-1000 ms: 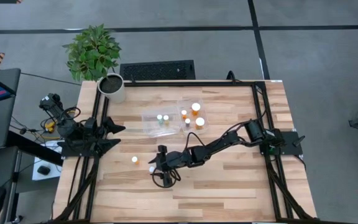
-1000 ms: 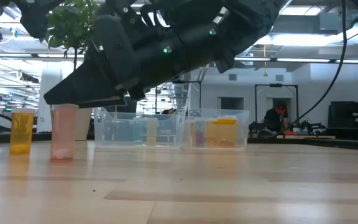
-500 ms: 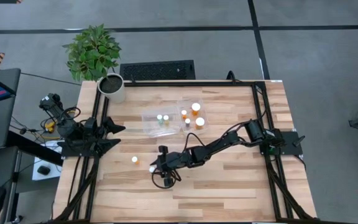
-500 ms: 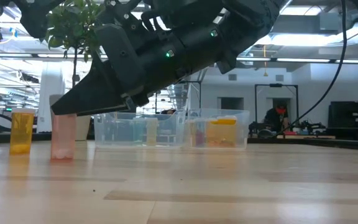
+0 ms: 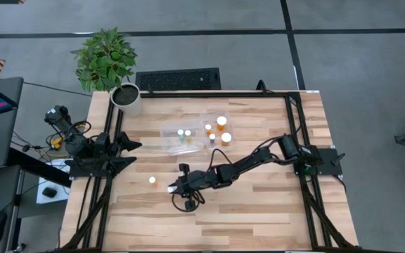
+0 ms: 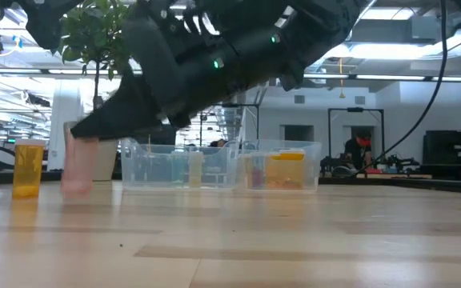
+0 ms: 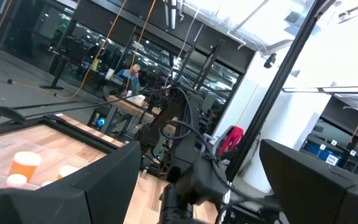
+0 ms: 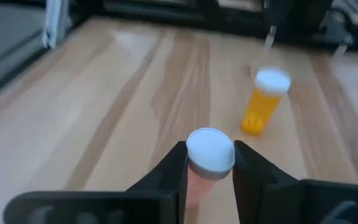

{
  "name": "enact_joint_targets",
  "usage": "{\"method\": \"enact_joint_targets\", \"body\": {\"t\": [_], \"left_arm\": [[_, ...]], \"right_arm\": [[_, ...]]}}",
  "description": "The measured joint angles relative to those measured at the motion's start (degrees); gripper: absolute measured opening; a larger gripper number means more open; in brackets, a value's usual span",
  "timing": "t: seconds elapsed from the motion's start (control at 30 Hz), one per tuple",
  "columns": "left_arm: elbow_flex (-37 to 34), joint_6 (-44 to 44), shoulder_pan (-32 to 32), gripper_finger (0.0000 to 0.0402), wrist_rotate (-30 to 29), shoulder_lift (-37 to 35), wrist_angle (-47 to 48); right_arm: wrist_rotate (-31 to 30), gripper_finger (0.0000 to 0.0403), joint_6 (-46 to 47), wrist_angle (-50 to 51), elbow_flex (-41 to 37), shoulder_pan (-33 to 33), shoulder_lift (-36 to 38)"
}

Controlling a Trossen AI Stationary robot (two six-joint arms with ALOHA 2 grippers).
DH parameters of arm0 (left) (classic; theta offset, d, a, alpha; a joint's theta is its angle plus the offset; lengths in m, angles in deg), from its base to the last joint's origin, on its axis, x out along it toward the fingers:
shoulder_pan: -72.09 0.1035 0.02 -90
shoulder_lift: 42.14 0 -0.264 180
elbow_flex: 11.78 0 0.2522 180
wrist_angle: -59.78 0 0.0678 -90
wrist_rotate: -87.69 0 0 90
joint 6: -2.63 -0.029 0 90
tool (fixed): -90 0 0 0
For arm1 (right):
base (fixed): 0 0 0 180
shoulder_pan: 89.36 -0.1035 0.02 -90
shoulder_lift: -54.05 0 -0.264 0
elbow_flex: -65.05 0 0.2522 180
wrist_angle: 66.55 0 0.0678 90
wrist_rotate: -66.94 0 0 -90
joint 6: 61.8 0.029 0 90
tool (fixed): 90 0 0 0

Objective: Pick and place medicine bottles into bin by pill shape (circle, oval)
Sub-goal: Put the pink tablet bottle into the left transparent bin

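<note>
My right gripper [image 5: 175, 187] reaches from the table's right side to the middle front and is shut on a pale orange medicine bottle [image 8: 207, 163] with a white cap. A second orange bottle [image 5: 152, 180] stands on its base just to the left of it, also seen as the bottle [image 8: 263, 102] and the bottle [image 6: 28, 168]. The clear two-part bin [image 5: 164, 132] lies farther back and holds several bottles. My left gripper [image 5: 133, 145] waits open at the table's left edge. My right gripper pinches the bottle between its two fingers [image 8: 178, 167], on opposite sides of the body just under the white cap [image 8: 210, 149]. The fingers slant down from the table's right. The bottle [image 6: 77, 164] stands about upright; whether its base touches the table I cannot tell.
A white plant pot [image 5: 126, 98] stands at the far left corner. Black frame rails run along the table's edges. Bare wood lies between the gripper and the bin [image 6: 158, 170] and along the table's front.
My right gripper has come down around the pale bottle and taken hold of it under the cap. In the low view the bottle now shows blurred and slightly shifted toward the other bottle.
</note>
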Motion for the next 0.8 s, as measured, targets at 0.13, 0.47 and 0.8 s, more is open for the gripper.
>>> {"method": "enact_joint_targets", "body": {"t": [0.13,0.47,0.8], "left_arm": [[0.0,0.1,0.01,0.0322,0.0,0.0,0.0],[0.02,0.66,0.0,0.0322,0.94,-0.02,0.0],[0.02,0.68,0.0,0.0322,2.89,0.0,0.11]], "right_arm": [[-0.04,0.0103,0.04,0.23,-0.01,0.51,0.82],[-0.12,0.0107,-5.8,6.63,-0.14,2.81,9.37],[-2.08,0.0107,-12.23,23.16,-0.04,10.76,24.3]]}}
